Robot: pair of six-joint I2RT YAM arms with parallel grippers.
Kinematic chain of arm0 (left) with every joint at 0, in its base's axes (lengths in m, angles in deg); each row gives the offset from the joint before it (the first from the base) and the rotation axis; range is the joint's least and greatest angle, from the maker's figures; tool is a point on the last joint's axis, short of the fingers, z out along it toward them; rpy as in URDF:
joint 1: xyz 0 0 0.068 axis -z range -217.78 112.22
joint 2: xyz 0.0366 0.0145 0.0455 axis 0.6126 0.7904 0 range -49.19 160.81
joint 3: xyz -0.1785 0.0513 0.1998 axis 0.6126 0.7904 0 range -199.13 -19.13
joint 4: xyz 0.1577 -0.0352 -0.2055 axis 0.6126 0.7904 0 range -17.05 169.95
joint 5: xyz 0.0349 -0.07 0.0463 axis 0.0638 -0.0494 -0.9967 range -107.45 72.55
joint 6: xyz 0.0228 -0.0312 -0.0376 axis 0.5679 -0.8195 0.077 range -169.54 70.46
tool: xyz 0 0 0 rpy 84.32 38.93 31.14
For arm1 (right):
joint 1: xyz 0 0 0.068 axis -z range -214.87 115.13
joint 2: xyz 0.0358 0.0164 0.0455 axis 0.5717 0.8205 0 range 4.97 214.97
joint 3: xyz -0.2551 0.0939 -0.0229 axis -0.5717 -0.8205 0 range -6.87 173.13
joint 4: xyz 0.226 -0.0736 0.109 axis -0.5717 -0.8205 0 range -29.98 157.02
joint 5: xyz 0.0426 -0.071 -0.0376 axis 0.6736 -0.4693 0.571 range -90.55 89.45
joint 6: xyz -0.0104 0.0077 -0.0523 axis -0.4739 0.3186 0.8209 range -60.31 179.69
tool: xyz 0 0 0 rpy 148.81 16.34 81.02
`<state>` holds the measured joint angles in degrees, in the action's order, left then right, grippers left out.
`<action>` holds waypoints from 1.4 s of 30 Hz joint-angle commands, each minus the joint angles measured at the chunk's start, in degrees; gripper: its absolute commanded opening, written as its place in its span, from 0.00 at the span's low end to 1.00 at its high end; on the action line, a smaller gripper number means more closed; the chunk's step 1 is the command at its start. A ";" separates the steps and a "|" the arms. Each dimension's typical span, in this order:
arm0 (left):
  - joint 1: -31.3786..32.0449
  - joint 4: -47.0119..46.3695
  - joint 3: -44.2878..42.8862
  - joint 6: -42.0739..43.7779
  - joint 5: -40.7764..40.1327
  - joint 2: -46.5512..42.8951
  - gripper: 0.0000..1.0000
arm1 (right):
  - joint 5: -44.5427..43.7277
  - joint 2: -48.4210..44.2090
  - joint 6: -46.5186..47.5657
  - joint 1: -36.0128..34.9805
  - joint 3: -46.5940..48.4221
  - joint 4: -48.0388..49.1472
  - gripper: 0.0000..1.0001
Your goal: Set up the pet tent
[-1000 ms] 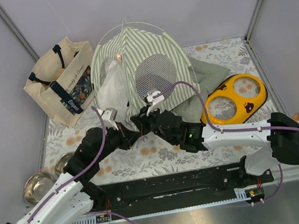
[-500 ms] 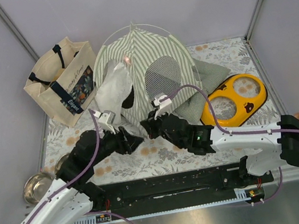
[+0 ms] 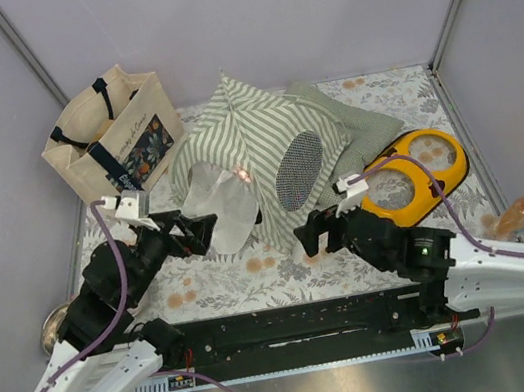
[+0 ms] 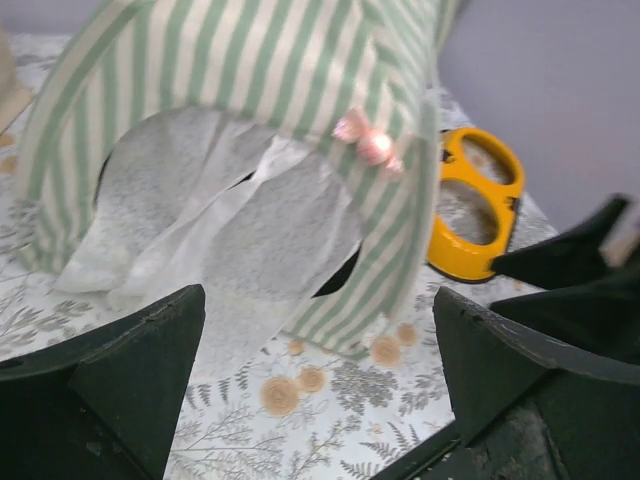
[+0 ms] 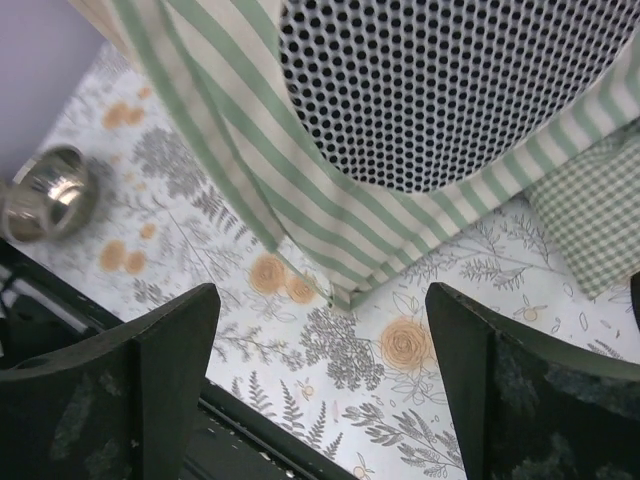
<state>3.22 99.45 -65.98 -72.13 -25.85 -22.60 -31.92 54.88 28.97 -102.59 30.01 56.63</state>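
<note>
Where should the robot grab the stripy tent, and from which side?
Probably the front bottom corner of the tent, between the door flaps and the mesh. The fabric there ends in a thin edge that faces the arms, so the open right gripper could come in low from the near side and pinch it.

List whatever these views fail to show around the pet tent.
- Inside of the pet tent: top view, covered by its striped roof and lacy door flaps; the left wrist view gives only a dark, blurred gap.
- Checked cushion: top view, mostly under the tent.
- Steel bowl: top view, largely behind the left arm.
- Tote bag lettering: top view, too small to read.
</note>
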 commanded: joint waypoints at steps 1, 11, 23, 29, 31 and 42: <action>0.14 1.18 -3.07 2.02 -8.99 4.34 0.99 | -3.69 -2.55 2.76 0.05 5.64 -3.31 0.94; -0.21 6.45 -12.20 4.48 -20.50 14.44 0.99 | -7.99 20.91 16.03 0.22 31.83 -4.20 0.86; -7.50 8.39 -18.98 0.80 -15.52 23.15 0.99 | -3.98 25.87 24.64 6.80 34.93 -4.82 0.00; -12.34 6.37 -18.19 1.32 -9.01 24.47 0.99 | 12.80 16.11 33.44 14.27 28.26 1.94 0.00; -13.39 4.71 -16.88 1.58 -6.55 24.39 0.99 | 19.30 14.26 33.62 18.31 27.37 3.71 0.00; -15.50 -5.23 -11.24 3.69 6.74 30.01 0.99 | 28.04 13.03 31.07 28.17 23.84 3.37 0.63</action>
<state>-11.98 100.20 -77.24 -70.38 -24.56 5.04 -6.57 71.05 60.08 -74.53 52.96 58.92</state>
